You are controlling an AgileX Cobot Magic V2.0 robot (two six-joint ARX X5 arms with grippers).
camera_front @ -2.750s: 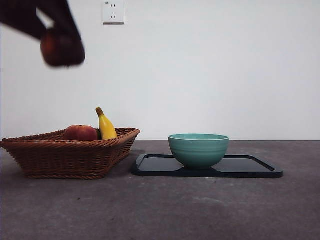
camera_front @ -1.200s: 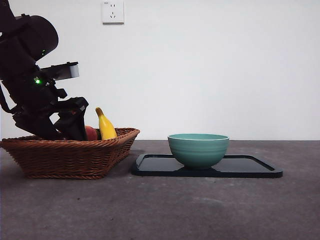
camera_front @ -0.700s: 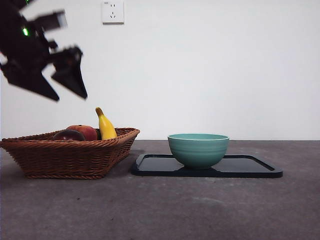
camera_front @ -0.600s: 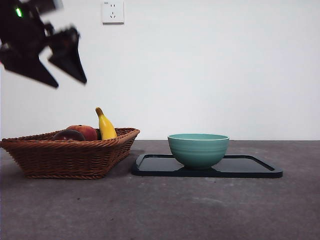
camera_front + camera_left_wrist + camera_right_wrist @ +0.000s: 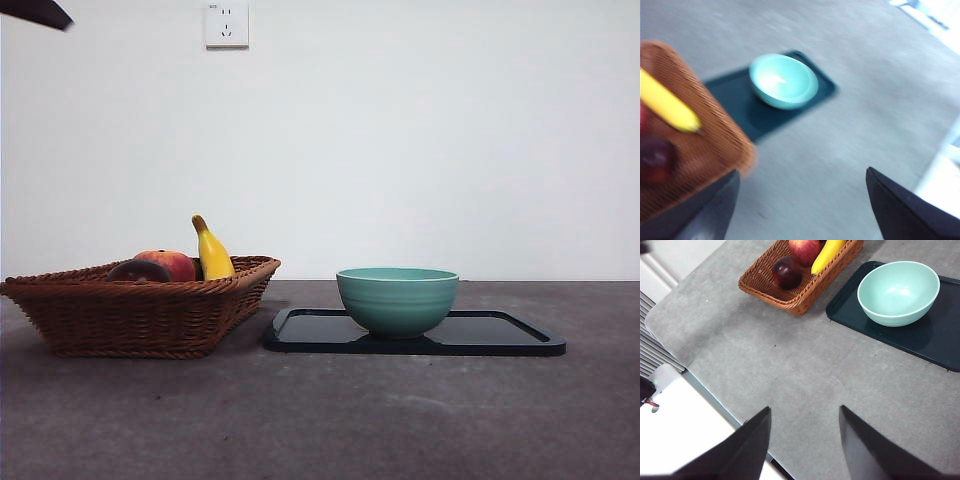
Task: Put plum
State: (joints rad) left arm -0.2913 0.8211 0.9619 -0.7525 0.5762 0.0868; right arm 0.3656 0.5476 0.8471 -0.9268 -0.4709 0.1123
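Observation:
The dark maroon plum (image 5: pixel 137 271) lies in the wicker basket (image 5: pixel 140 315) on the table's left side, beside a red fruit (image 5: pixel 172 263) and a yellow banana (image 5: pixel 212 250). The right wrist view shows the plum (image 5: pixel 786 271) resting free inside the basket (image 5: pixel 790 296). High above the table, my left gripper (image 5: pixel 800 210) is open and empty, with the plum (image 5: pixel 655 159) blurred far below it. In the front view only a black tip (image 5: pixel 35 12) shows at the top left corner. My right gripper (image 5: pixel 802 440) hangs open over bare table, well away from the basket.
A teal bowl (image 5: pixel 397 298) stands on a dark tray (image 5: pixel 520 342) to the right of the basket. The bowl (image 5: pixel 898 292) looks empty from above. A wall socket (image 5: pixel 226 24) sits high on the white wall.
The left gripper carried the plum down into the basket, let go of it, and rose open up and to the left, almost out of the front view. The plum stays in the basket.

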